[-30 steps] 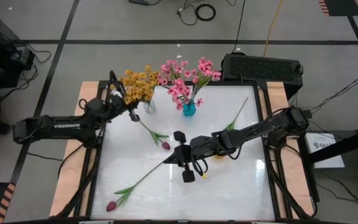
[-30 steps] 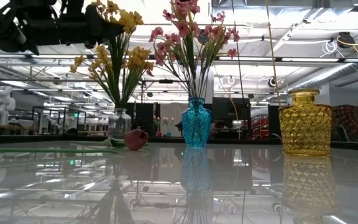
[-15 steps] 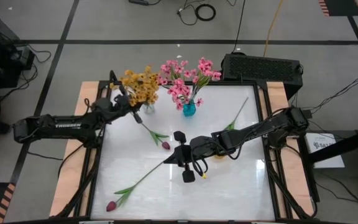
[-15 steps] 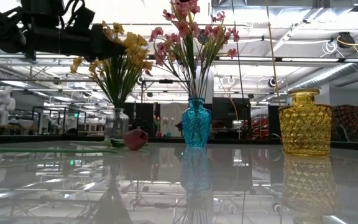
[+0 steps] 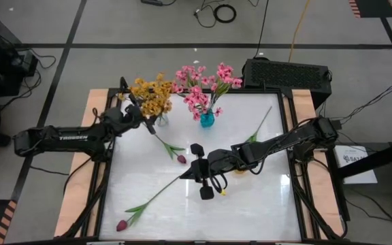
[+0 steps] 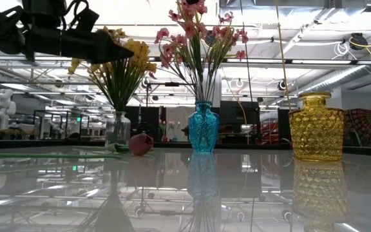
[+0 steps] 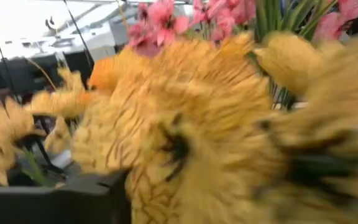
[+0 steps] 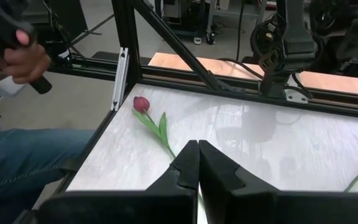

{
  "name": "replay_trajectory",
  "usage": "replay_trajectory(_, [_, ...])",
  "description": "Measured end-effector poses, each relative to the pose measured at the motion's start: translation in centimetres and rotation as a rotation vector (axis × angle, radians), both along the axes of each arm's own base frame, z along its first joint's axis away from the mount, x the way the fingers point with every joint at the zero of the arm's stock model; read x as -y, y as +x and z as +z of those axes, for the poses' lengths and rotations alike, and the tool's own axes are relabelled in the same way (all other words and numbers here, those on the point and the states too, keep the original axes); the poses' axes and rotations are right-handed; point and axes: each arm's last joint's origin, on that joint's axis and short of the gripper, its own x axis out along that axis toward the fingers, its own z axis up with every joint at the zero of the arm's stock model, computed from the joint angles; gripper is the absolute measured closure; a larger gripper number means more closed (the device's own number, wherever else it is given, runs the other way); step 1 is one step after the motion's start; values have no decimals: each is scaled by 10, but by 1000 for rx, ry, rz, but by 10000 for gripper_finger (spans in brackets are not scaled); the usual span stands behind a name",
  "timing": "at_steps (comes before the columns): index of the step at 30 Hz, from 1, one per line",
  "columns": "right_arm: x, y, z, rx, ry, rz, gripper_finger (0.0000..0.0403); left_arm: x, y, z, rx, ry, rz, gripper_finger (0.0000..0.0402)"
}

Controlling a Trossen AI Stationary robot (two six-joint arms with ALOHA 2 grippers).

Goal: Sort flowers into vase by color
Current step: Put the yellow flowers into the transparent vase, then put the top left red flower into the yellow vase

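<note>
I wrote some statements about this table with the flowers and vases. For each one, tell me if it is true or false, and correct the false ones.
1. The pink flowers stand in a blue vase. True.
2. The yellow glass vase already holds flowers. False: in the low view nothing stands in it.
3. Two tulips lie flat on the table. True: one tulip lies near the middle and another tulip near the front left corner.
4. The right claw is open wide. False: its fingers are pressed together.
5. The yellow flowers lie on the table. False: they stand in a clear vase, with the left claw beside them.
</note>
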Motion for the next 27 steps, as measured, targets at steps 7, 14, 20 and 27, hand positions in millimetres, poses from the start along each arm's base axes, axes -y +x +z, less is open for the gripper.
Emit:
replay_trajectory(7, [0, 0, 0, -5, -1, 0, 403, 7, -7, 8, 7, 48, 43, 81])
replay_trajectory(14, [0, 0, -1, -11, -3, 0, 403, 17, -18, 10, -31, 33, 35, 54])
replay_trajectory(20, [0, 0, -1, -13, 3, -2, 403, 25, -28, 12, -54, 39, 50, 53])
replay_trajectory(27, [0, 0, -1, -13, 3, -2, 403, 36, -38, 11, -78, 9, 16, 53])
